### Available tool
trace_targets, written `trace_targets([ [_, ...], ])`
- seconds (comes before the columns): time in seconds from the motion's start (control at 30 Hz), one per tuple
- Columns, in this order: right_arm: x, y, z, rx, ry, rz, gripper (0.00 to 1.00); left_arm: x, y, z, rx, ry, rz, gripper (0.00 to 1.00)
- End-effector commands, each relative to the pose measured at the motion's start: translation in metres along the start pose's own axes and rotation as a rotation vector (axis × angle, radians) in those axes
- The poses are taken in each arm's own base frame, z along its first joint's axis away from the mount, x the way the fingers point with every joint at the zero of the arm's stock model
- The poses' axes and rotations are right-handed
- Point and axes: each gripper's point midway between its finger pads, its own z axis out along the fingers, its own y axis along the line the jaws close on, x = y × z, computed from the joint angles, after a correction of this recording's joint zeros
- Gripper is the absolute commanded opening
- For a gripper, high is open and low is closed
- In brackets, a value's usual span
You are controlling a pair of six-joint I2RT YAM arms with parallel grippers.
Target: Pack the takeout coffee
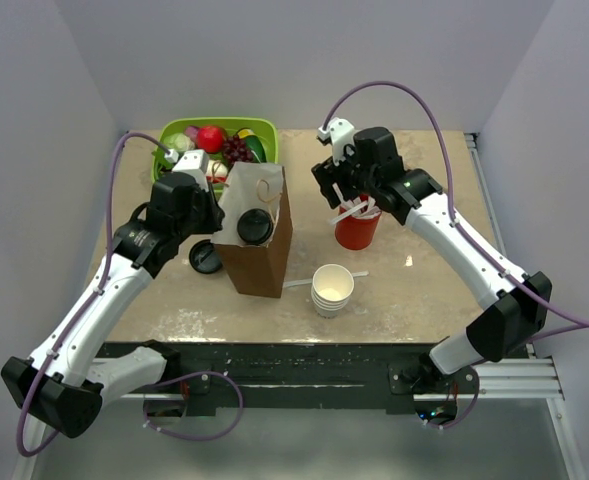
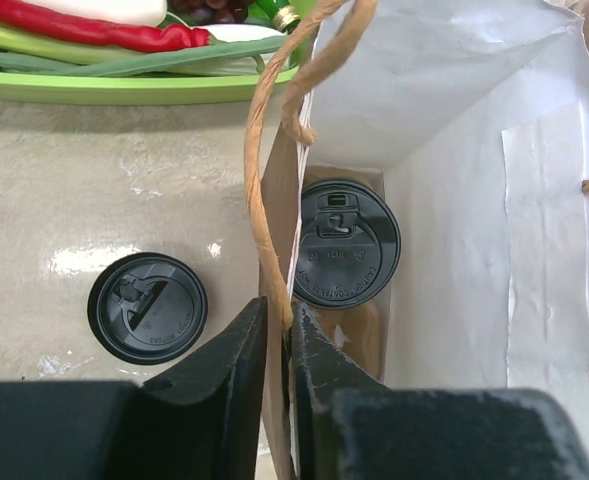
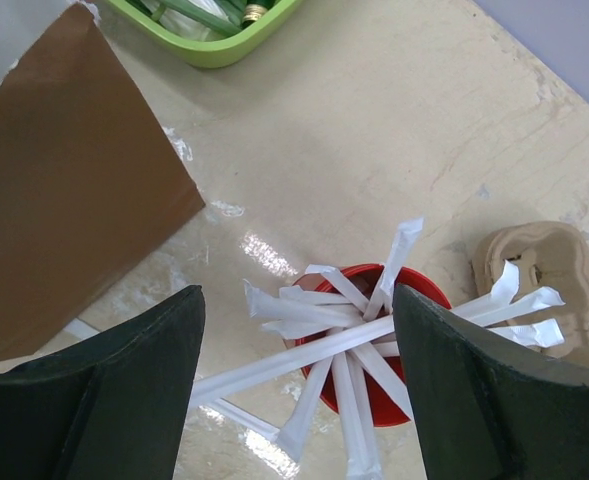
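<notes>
The takeout coffee (image 2: pixel 346 243), a cup under a round black sip lid, stands inside the open brown paper bag (image 1: pixel 264 255); from above the lid shows in the bag's mouth (image 1: pixel 255 227). My left gripper (image 2: pixel 277 322) sits at the bag's left wall, its fingers closed on the paper edge and the twine handle (image 2: pixel 259 150). In the top view my left gripper (image 1: pixel 217 205) is at the bag's upper left. My right gripper (image 3: pixel 296 295) hangs open over a red cup of wrapped straws (image 3: pixel 374 350), holding nothing; from above, my right gripper (image 1: pixel 351 197) is right of the bag.
A loose black lid (image 2: pixel 147 307) lies on the table left of the bag. A stack of lidless white cups (image 1: pixel 333 288) stands in front. The green basket (image 1: pixel 269 126) of vegetables is behind the bag. A cardboard cup carrier (image 3: pixel 534 262) lies beside the red cup.
</notes>
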Motion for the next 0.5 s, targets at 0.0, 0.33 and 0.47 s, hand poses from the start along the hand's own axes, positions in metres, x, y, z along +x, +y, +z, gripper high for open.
trace_targets([
  [0.0,-0.015,-0.008,-0.01,0.039,-0.054,-0.013,0.78,-0.02,-0.005,-0.011,0.02,-0.067,-0.015,0.23],
  [0.33,0.001,-0.015,-0.005,0.07,0.013,-0.07,0.73,-0.021,-0.008,-0.013,0.04,-0.071,-0.012,0.34],
  [0.47,0.002,-0.003,0.003,-0.005,0.014,-0.102,0.69,-0.02,-0.011,-0.012,0.055,-0.068,-0.008,0.36],
])
